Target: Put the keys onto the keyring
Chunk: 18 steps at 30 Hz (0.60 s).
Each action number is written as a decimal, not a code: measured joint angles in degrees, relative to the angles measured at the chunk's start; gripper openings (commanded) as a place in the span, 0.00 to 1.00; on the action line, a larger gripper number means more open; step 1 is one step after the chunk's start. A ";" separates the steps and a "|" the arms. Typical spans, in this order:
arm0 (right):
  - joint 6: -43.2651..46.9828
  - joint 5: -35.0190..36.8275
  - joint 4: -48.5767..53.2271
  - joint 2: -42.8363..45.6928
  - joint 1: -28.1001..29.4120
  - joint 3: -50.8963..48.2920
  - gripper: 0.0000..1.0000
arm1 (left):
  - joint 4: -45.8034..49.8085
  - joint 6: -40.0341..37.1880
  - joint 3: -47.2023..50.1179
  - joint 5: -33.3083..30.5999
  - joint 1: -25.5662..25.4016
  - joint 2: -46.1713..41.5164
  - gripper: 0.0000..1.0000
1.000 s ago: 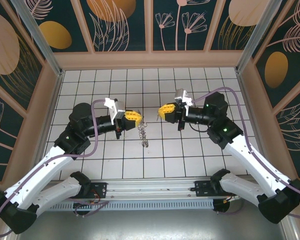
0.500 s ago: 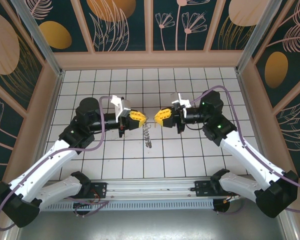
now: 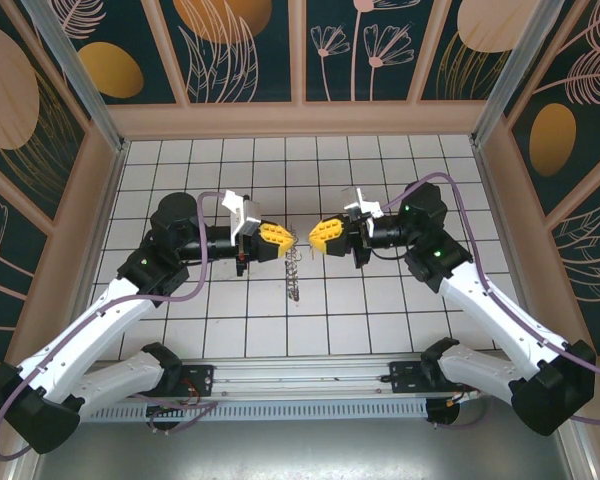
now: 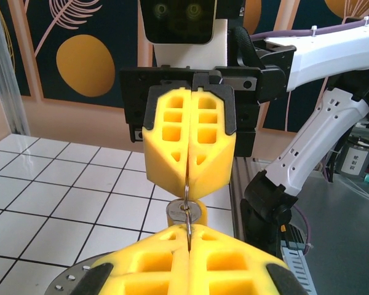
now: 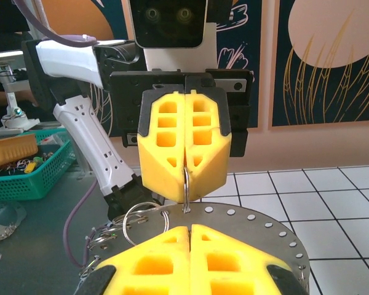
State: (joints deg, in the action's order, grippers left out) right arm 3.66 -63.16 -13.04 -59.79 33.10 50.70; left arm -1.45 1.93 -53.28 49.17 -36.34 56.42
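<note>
My left gripper (image 3: 288, 243) and right gripper (image 3: 313, 237) nearly meet tip to tip above the middle of the tiled floor, both shut. In the left wrist view one thin wire loop (image 4: 188, 200) is held in my left gripper's tips and another in the seam of the right gripper (image 4: 189, 183). The keys (image 4: 183, 213), a round silvery head with a yellow piece behind, hang on the right gripper's loop. In the right wrist view the left gripper's loop (image 5: 186, 189) passes through a hole in the keyring (image 5: 264, 228), a flat plate with rim holes and wire loops (image 5: 141, 220). The keyring (image 3: 294, 272) hangs edge-on under the tips.
Patterned walls and metal posts (image 3: 85, 90) enclose the white tiled floor (image 3: 380, 320). A green basket (image 5: 31, 175) of small items stands off the table behind the left arm. The arms' bases sit on the rail (image 3: 300, 385) at the near edge.
The two grippers have come closer together: the left moved right with the hanging keyring, the right moved left. Both stayed shut. Little has moved in the last half second.
</note>
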 measured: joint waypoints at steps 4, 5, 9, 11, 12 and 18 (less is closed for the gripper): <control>-0.15 0.00 -0.94 0.00 0.68 -0.02 0.00 | 0.00 0.02 0.00 0.39 0.00 0.44 0.00; -0.15 0.00 -1.09 0.00 0.87 -0.02 0.00 | 0.00 0.02 0.00 0.46 0.00 0.52 0.00; -0.15 0.00 -1.73 -0.02 1.31 -0.02 0.00 | -0.02 0.02 0.00 0.57 0.00 0.55 0.00; -0.15 0.00 -2.05 -0.15 1.44 -0.02 0.00 | -0.02 0.04 0.00 0.57 0.00 0.55 0.00; -0.15 0.00 -2.21 -0.24 1.53 -0.02 0.00 | -0.02 0.04 0.00 0.59 0.00 0.55 0.00; -0.15 0.00 -2.34 -0.74 1.62 -0.02 0.00 | -0.07 0.07 0.00 1.20 0.00 0.83 0.00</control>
State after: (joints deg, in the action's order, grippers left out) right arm 3.51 -63.16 -15.38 -60.53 34.72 50.68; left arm -1.52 2.00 -53.28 50.37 -36.34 57.25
